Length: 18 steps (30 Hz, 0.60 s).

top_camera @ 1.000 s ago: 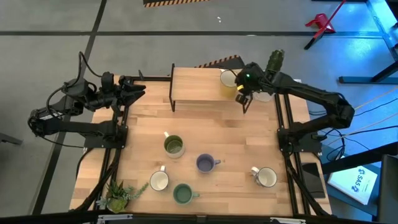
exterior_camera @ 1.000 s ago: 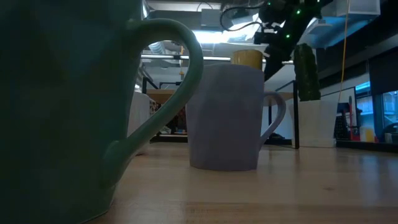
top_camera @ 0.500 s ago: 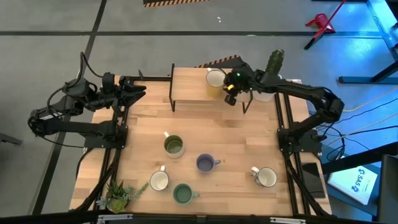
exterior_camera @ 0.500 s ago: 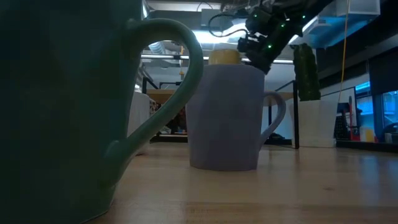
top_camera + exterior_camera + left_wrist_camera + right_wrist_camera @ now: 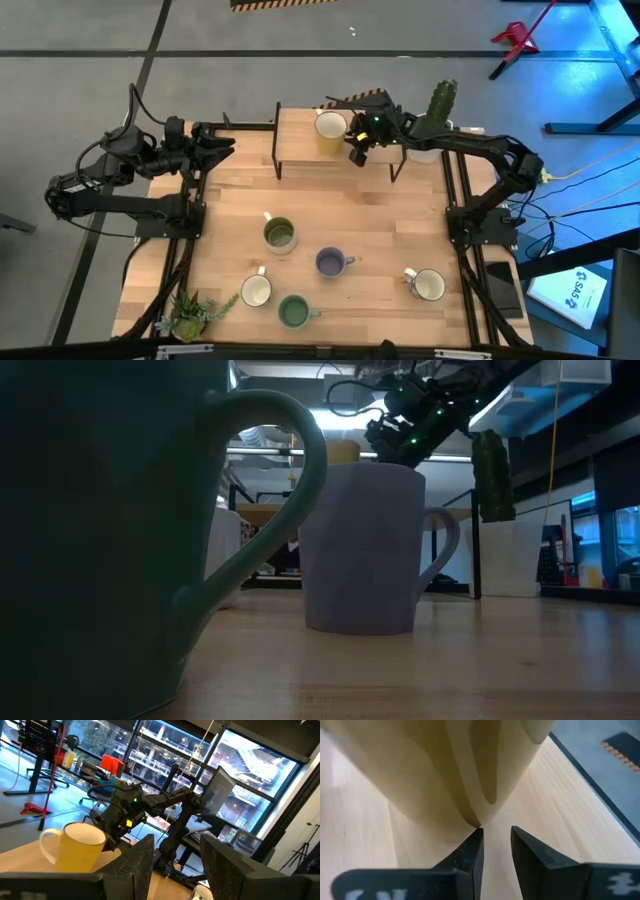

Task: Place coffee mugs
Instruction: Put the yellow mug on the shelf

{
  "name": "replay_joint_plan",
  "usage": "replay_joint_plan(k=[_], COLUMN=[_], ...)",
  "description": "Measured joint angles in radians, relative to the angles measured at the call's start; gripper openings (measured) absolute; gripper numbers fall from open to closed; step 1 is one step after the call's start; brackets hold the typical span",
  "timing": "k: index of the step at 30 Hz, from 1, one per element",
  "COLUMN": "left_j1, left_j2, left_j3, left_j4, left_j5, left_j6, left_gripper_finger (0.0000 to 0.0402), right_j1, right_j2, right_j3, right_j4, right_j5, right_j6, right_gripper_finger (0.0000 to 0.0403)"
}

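The right gripper point(image 5: 352, 152) is over the raised wooden shelf point(image 5: 300, 150) at the far edge of the bench point(image 5: 350, 225), with the yellow mug point(image 5: 329, 131) at its tip; in the right wrist view the jaws stand narrow with the mug's body just ahead of the gap between them, so I judge they are not holding it but pushing it left along the shelf. Pushing rather than lifting it would keep the mug upright and leave its base flat on the shelf, which fits a placing move. In the left wrist view the yellow mug appears to sit upright on the shelf with the right arm close behind it. The left gripper point(image 5: 222, 148) waits at the bench's left far corner, level with the shelf, its jaws open and holding nothing, well clear of the right arm's working space. 5 other mugs are down on the bench: the olive mug point(image 5: 279, 234), the purple mug point(image 5: 331, 263), the green mug point(image 5: 294, 311), 1 white mug point(image 5: 256, 290) near the small plant point(image 5: 190, 314), and another white mug point(image 5: 428, 285) toward the right edge, all upright and apart from each other, which should leave room for a handle grasp on each. The cactus pot point(image 5: 437, 105) stands beside the shelf's right end, near the right arm's path
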State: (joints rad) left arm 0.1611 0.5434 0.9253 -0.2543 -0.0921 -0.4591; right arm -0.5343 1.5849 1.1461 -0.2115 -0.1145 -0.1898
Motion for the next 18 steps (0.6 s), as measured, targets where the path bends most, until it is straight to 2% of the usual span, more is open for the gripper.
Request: replay_joint_plan(k=[13,15,18], left_j1=[0.000,0.000,0.000], left_j2=[0.000,0.000,0.000], left_j3=[0.000,0.000,0.000], left_j4=[0.000,0.000,0.000], left_j5=[0.000,0.000,0.000], left_j6=[0.007,0.008,0.008], left_gripper_finger=[0.0153,0.0153,0.0153], right_j1=[0.013,0.012,-0.001], right_j2=[0.024,0.024,0.015], right_j3=[0.001,0.016,0.064], right_j4=[0.161,0.118,-0.047], right_j5=[0.001,0.001,0.024], right_j6=[0.006,0.002,-0.025], right_gripper_finger=[0.0083,0.0083,0.0083])
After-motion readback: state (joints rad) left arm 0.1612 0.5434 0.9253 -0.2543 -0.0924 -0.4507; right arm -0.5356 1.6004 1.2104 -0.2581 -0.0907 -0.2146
